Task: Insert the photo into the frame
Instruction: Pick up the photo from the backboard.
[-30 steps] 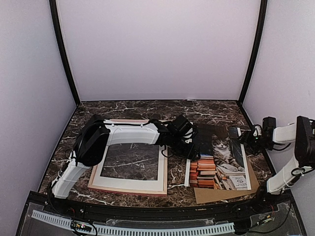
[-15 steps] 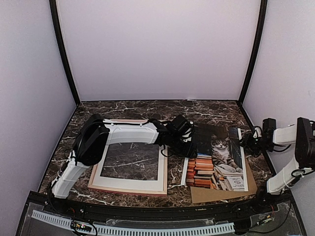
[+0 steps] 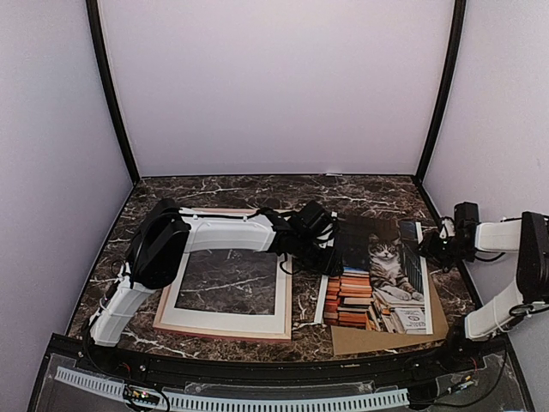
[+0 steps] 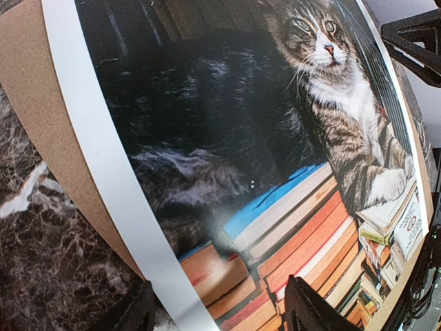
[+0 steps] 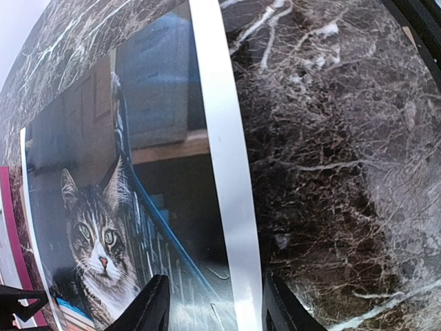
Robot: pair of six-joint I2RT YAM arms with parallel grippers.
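The photo [image 3: 377, 279], a grey tabby cat with orange and red books, lies flat on the brown backing board [image 3: 386, 336] at the right of the table. The pink frame [image 3: 225, 333] lies to its left with the white mat [image 3: 230, 319] on it. My left gripper [image 3: 330, 257] is open at the photo's left edge; in the left wrist view [image 4: 224, 314] its fingers straddle the white border of the photo [image 4: 275, 138]. My right gripper [image 3: 422, 249] is open at the photo's far right edge, and in its own view [image 5: 213, 307] it straddles the border of the photo [image 5: 138, 172].
The dark marble table [image 3: 257, 189] is walled in by white panels and black posts. The backing board [image 4: 34, 89] sticks out beyond the photo's left border. A pink strip of the frame [image 5: 10, 227] shows at the right wrist view's left edge.
The photo and the backing board have slid a little to the left toward the frame. My right gripper has barely moved. In the last half second little has moved.
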